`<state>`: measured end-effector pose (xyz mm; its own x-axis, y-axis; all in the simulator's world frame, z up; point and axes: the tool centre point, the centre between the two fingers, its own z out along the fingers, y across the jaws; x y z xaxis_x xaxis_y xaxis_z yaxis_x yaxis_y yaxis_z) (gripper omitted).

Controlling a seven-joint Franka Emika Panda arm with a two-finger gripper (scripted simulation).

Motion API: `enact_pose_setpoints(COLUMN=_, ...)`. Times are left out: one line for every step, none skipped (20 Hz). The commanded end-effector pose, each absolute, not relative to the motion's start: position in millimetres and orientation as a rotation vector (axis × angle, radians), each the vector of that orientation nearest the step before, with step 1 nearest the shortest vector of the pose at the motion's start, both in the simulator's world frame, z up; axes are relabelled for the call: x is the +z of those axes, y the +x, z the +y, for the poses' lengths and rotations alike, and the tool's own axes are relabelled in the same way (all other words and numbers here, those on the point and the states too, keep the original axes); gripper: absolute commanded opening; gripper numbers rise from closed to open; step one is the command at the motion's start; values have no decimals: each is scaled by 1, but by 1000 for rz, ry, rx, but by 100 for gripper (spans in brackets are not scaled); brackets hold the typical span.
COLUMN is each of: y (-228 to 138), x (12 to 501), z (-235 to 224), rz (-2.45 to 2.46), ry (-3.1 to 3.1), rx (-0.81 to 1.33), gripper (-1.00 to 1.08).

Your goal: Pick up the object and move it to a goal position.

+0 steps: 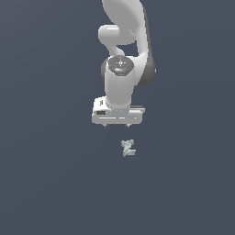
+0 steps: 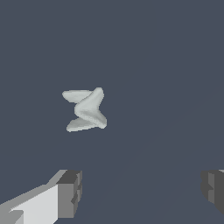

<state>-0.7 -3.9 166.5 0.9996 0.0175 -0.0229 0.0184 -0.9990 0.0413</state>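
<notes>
In the exterior view you see the pale grey-green zigzag object (image 1: 128, 148) lying on the dark grey floor (image 1: 46, 183), just below the gripper (image 1: 116, 124) in the picture, slightly toward the exterior view's right, and clear of it. In the wrist view you see the object (image 2: 85, 110) lying apart from the two dark fingertips (image 2: 70, 192), which stand wide apart with nothing between them. The white Panda arm (image 1: 120, 82) rises above the object in the exterior view.
</notes>
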Motion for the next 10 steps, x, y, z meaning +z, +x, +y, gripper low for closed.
enact_pose_setpoints(y=0, x=166, z=-4, rz=28, ry=3100, rx=-35, gripper=100)
enact_pose_setpoints(y=1, x=165, z=-3, rz=30, ry=3100, rx=-34, gripper=100)
enact_pose_setpoints(y=2, x=163, z=-2, rz=34, ry=3101, rx=-34, gripper=100)
enact_pose_setpoints(y=3, x=161, z=-1, rz=39, ry=3102, rx=-33, gripper=100)
enact_pose_setpoints(y=5, x=159, z=1, rz=45, ry=3103, rx=-32, gripper=100)
enact_pose_setpoints(y=7, x=157, z=3, rz=52, ry=3104, rx=-30, gripper=100)
enact_pose_setpoints(y=9, x=154, z=6, rz=59, ry=3105, rx=-29, gripper=100)
enact_pose_setpoints(y=12, x=150, z=9, rz=67, ry=3107, rx=-27, gripper=100)
enact_pose_setpoints(y=15, x=146, z=12, rz=76, ry=3109, rx=-25, gripper=100)
enact_pose_setpoints(y=17, x=142, z=15, rz=86, ry=3111, rx=-23, gripper=100)
